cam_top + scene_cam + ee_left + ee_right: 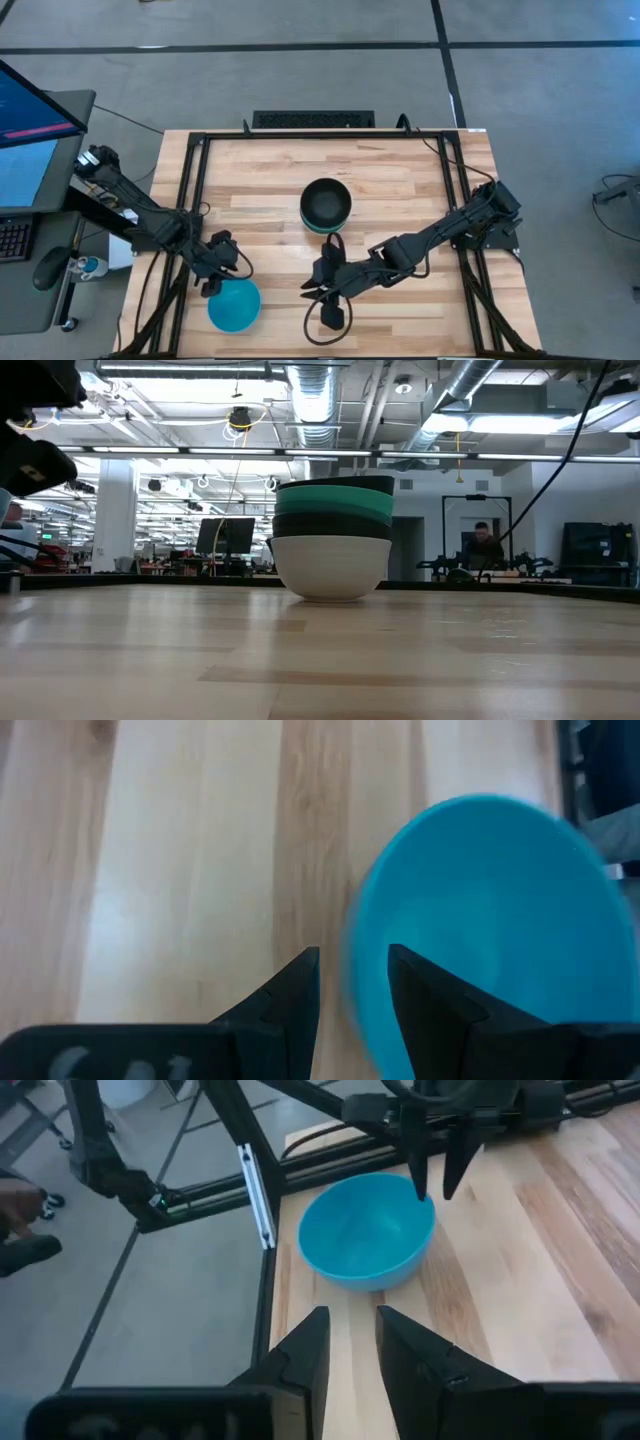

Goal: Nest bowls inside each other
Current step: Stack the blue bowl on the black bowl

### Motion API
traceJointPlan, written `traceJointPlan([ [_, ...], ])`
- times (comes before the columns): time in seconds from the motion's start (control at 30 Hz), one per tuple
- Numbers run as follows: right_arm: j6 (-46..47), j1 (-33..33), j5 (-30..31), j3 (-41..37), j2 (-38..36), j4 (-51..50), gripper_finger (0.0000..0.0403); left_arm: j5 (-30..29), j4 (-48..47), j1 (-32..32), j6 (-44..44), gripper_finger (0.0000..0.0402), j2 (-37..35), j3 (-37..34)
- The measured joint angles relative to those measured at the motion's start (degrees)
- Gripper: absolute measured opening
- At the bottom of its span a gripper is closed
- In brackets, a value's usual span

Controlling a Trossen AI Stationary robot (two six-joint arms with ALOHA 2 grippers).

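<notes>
Left claw [215, 281] at the near-left corner of the desk [270, 175], straddling the rim of the loose turquoise bowl [234, 306]: one finger inside the wall, one outside, not yet pinching that rim, though blur in the left wrist view leaves actual contact unsure. Bowl mostly beyond the claw toward the desk's near edge, mouth up, no long axis to speak of, being round.

Up-desk and rightward of that bowl, near the desk's middle, the stack [326, 206]: white bowl [329, 565] at the bottom, then a black one [331, 525], two teal-green layers [334, 503], and a black bowl [326, 200] on top, all upright and seated. So the crucial bearing: stack diagonally away from the left claw, toward the desk's centre and far side. Probably a lift, a carry along that diagonal, and a drop into the topmost black bowl.

Further right, the right claw [316, 285] hanging high between bowl and stack, fingers slightly spread around nothing, aimed at the turquoise bowl. Nearer to the stack than the left, yet not the one at the bowl.

Pale butcher-block desk, black rail frame round its edges, grey floor below. Behind, an open workshop with ceiling ducts, strip lights, and a person [484, 547] at a distant bench.
</notes>
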Motion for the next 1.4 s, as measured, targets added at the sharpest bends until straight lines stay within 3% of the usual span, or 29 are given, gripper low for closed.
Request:
traceJointPlan([
  [0.4,0.0,-0.5,-0.1,0.0,0.0,1.0,0.0107,0.0,0.4,0.0,-1.4,0.0112,0.5,-1.0],
  [0.87,-0.4,-1.1,-0.1,0.0,0.0,1.0,0.0107,0.1,5.8,0.0,-2.4,0.0111,10.5,-1.0],
  [0.97,-0.5,-1.2,-0.4,0.0,0.0,1.0,0.0107,0.0,10.0,0.0,-1.4,0.0092,12.2,-1.0],
  [1.13,-0.9,-1.6,-0.5,0.0,0.0,0.3,0.0107,-0.3,14.0,0.1,-0.3,0.0013,12.5,-1.0],
  [1.4,-3.2,-1.6,-0.5,0.0,-0.2,-1.8,0.0107,-3.6,11.3,1.2,-3.5,0.0003,11.0,0.9],
])
